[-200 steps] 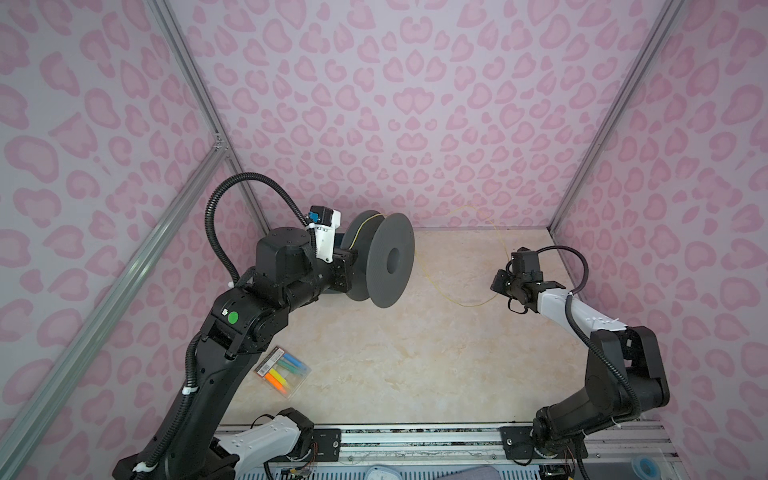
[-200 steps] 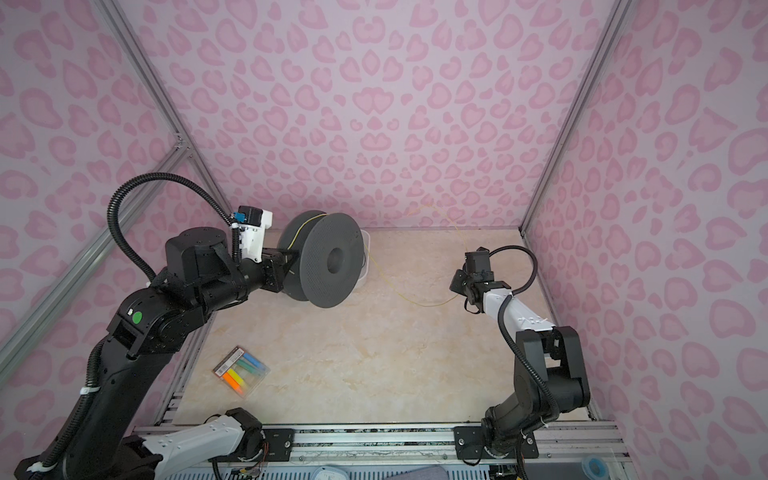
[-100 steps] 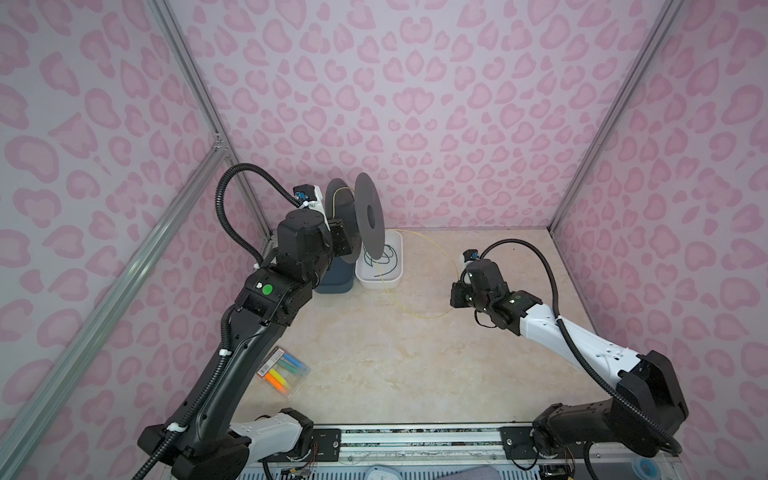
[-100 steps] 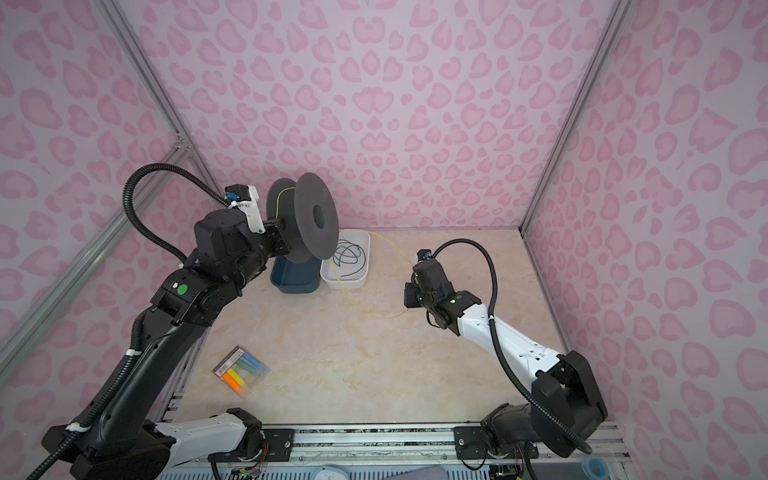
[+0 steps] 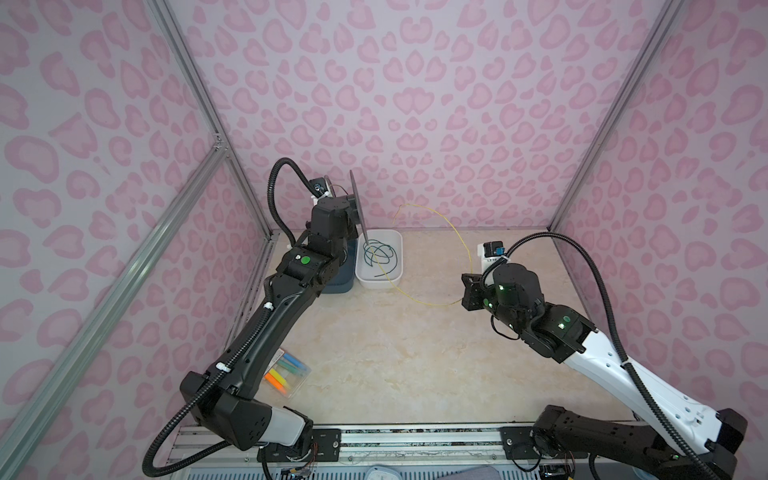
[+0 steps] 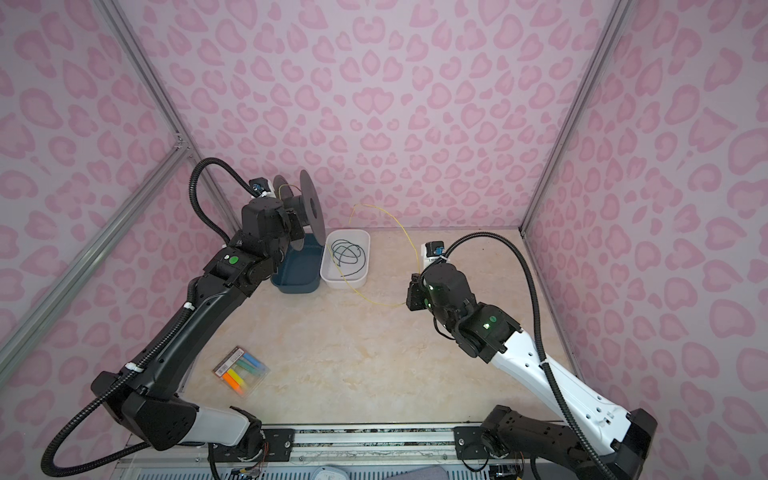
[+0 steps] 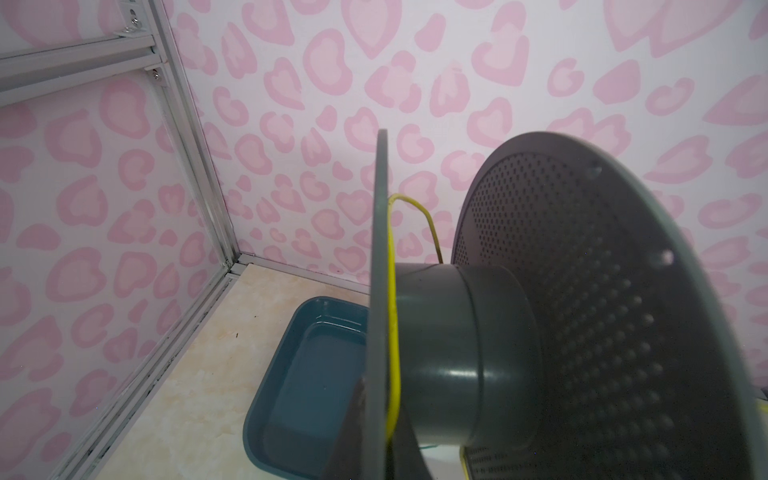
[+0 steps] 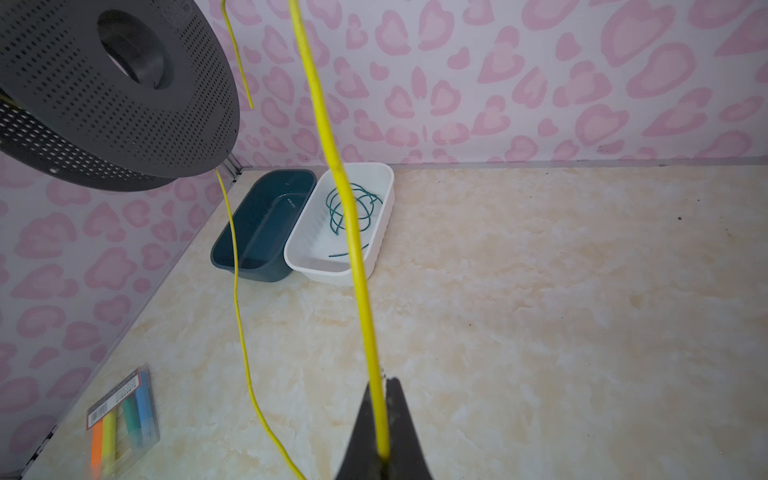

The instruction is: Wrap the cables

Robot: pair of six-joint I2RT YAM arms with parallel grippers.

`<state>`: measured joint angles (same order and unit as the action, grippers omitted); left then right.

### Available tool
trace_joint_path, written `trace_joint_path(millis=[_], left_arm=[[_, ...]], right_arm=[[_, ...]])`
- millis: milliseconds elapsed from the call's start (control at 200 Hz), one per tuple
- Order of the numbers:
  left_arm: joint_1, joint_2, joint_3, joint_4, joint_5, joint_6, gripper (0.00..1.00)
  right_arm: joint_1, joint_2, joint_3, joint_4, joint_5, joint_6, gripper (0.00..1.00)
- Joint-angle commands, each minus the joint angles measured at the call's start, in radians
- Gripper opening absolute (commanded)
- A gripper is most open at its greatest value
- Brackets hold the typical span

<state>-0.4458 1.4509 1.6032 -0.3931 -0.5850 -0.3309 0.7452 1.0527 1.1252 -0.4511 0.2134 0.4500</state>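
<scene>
My left gripper [image 7: 376, 432] is shut on the flange of a dark grey spool [image 5: 355, 203] [image 6: 309, 208], held edge-on above the bins at the back left. A turn of the yellow cable [image 7: 391, 332] lies on the hub [image 7: 449, 353] against that flange. The cable drops from the spool, sags over the floor and comes to my right gripper [image 8: 380, 384] [image 5: 471, 291], which is shut on it. Beyond the grip the yellow cable [image 8: 360, 274] arcs up and back to a free end near the rear wall. The dark green cable [image 5: 378, 253] [image 6: 349, 253] lies in loose loops in a white tray [image 5: 380, 286].
A dark blue bin [image 6: 297, 270] [image 7: 307, 374] stands beside the white tray [image 8: 382, 232], under the spool. A clear pack of coloured markers [image 5: 286, 372] [image 8: 122, 419] lies front left by the left arm. Pink patterned walls and an aluminium frame close in three sides.
The left arm has swung the spool back and left over the bins, turning it from face-on to edge-on. The right gripper has carried the yellow cable leftward toward the middle.
</scene>
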Motion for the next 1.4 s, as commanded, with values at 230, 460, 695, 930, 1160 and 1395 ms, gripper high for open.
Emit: trace_joint_path(millis=[230, 460, 695, 930, 1160, 1395], left_arm=[[0.004, 0.107, 0.034, 0.104, -0.053, -0.015, 0.04], [-0.001, 0.196, 0.068, 0.091, 0.032, -0.088, 0.03], [-0.062, 0.227, 0.062, 0.092, 0.125, -0.045, 0.03], [-0.184, 0.217, -0.018, 0.153, 0.181, -0.01, 0.03], [-0.293, 0.219, -0.12, 0.231, 0.238, -0.013, 0.03], [-0.345, 0.147, -0.303, 0.325, 0.314, -0.039, 0.03]], right_arm=[[0.046, -0.098, 0.166, -0.027, -0.03, 0.029, 0.0], [0.092, -0.031, 0.259, 0.091, -0.124, 0.065, 0.0], [0.095, 0.125, 0.494, 0.15, -0.222, 0.059, 0.0], [0.095, 0.239, 0.659, 0.191, -0.234, 0.039, 0.0], [0.076, 0.309, 0.734, 0.197, -0.214, 0.009, 0.0], [-0.094, 0.322, 0.735, 0.195, -0.28, 0.045, 0.0]])
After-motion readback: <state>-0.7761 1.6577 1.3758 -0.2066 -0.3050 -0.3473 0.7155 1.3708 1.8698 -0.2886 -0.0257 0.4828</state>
